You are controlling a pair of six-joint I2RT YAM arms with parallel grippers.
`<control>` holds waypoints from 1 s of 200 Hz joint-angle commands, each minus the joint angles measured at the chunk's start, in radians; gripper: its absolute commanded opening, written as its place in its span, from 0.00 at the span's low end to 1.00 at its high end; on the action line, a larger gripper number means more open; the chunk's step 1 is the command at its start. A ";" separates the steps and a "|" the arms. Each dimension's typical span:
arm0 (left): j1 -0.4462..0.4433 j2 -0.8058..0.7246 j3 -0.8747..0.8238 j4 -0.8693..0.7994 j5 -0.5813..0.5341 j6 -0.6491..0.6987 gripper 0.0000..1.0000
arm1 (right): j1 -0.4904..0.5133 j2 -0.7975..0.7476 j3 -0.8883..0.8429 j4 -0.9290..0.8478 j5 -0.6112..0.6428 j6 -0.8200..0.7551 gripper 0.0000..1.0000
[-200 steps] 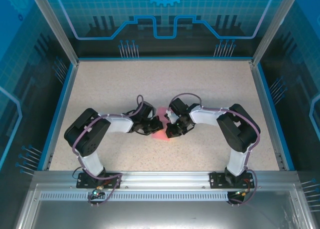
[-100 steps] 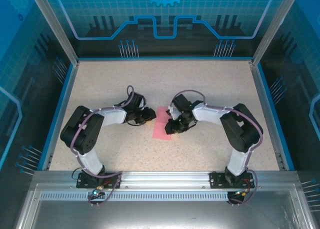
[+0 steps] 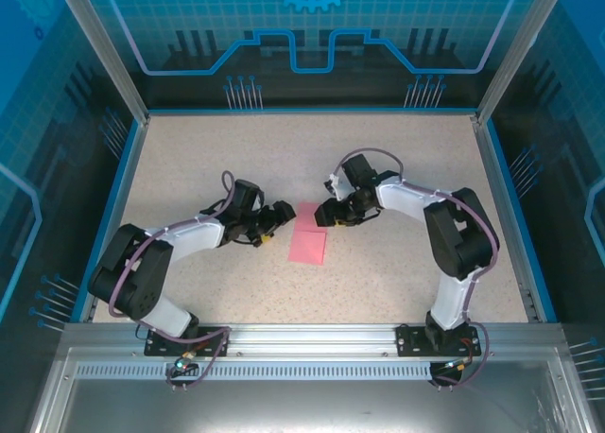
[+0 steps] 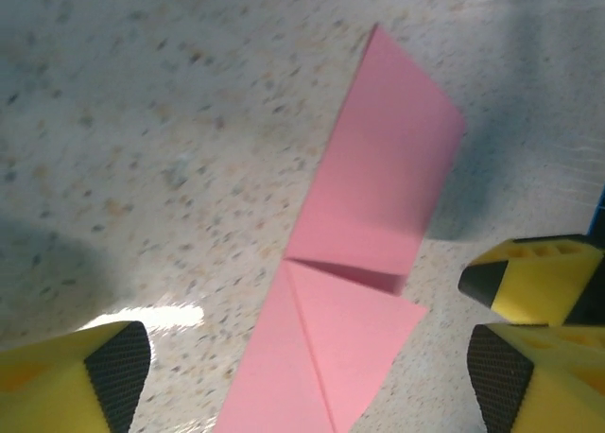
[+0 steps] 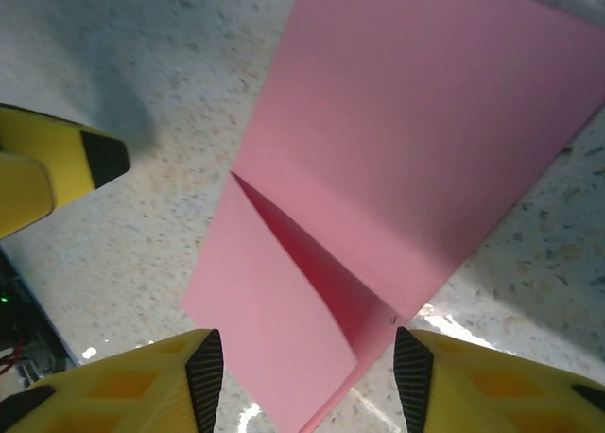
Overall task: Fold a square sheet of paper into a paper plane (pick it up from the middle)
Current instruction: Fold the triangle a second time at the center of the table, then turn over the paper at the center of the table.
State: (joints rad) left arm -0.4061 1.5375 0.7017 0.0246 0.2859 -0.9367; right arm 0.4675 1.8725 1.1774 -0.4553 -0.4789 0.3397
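The square sheet of paper point(image 3: 310, 240) lies pink on the speckled table, folded into a narrower strip. In the left wrist view the sheet of paper point(image 4: 378, 197) has a triangular flap folded over at its near end. My left gripper point(image 3: 282, 214) stands open just left of its far end, and my left gripper point(image 4: 307, 367) hangs above the flap with wide jaws. My right gripper point(image 3: 327, 213) is open at the paper's far right corner. In the right wrist view my right gripper point(image 5: 309, 376) straddles the raised flap of the sheet point(image 5: 397, 149) without pinching it.
The speckled table point(image 3: 397, 159) is ringed by a blue rim and metal posts. Each wrist view catches the other arm's yellow fingers point(image 4: 539, 282), point(image 5: 57, 164), close by across the paper. Both arm bases sit on the near rail point(image 3: 302, 343).
Both grippers have opened and let go of the paper. They have drawn apart and toward the far side. The paper now lies uncovered on the table.
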 commanded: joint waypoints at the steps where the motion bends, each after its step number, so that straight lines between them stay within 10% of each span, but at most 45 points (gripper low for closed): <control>1: -0.014 -0.034 -0.027 0.045 0.032 -0.035 0.95 | 0.023 0.047 0.039 -0.056 -0.004 -0.050 0.54; 98: -0.053 0.003 -0.046 0.144 0.109 -0.102 0.92 | 0.034 0.080 0.031 -0.071 -0.093 -0.092 0.15; 200: -0.098 0.110 -0.025 0.267 0.172 -0.043 0.59 | -0.033 0.021 -0.028 -0.013 -0.107 -0.047 0.09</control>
State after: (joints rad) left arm -0.4896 1.6173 0.6689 0.2504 0.4225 -1.0107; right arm 0.4477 1.9270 1.1625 -0.4774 -0.5617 0.2806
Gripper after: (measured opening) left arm 0.625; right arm 0.093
